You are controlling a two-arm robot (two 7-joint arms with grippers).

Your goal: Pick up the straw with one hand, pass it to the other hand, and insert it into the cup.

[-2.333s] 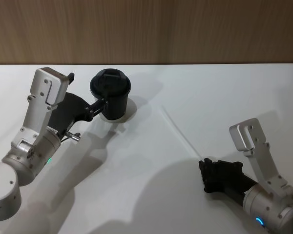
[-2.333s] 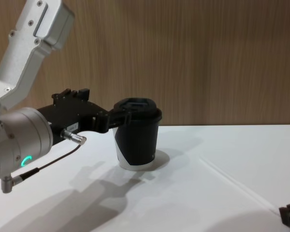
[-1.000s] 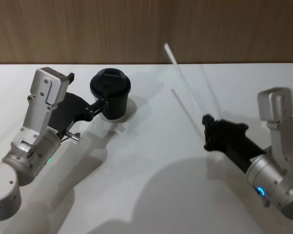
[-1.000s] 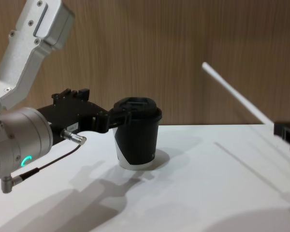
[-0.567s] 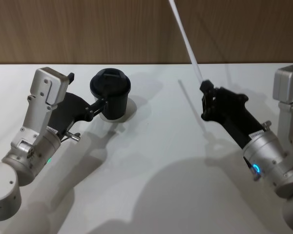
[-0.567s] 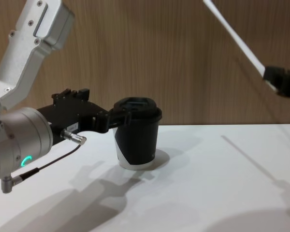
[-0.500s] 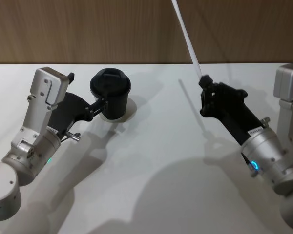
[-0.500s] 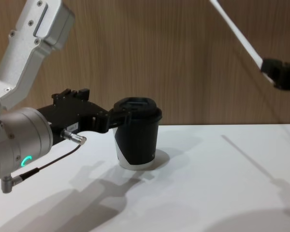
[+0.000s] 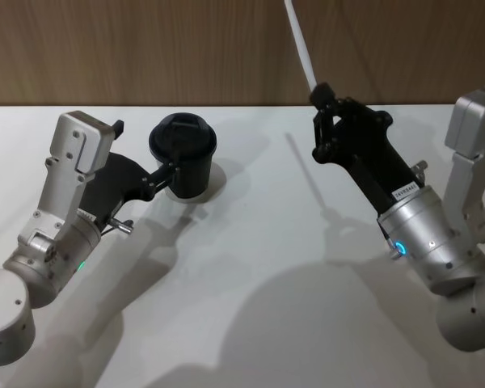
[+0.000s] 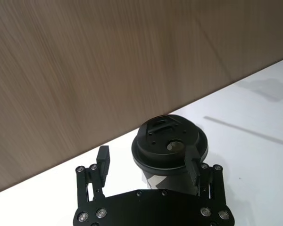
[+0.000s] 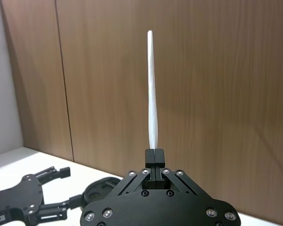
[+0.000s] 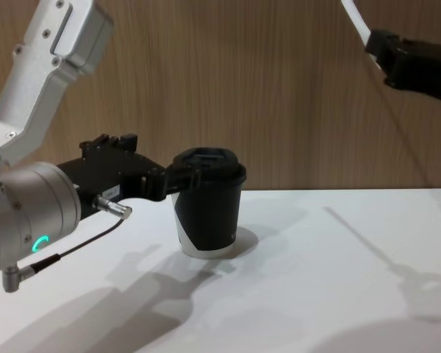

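We pinch the straw (image 9: 301,40) low in the right gripper (image 11: 154,153). The left gripper (image 10: 148,162), spread, has one finger against the cup (image 9: 183,145). Withdrawing it carelessly may topple the cup.

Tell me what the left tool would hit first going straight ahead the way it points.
The cup: it stands between the fingers of the open left tool, whose body would probably meet its lid first.
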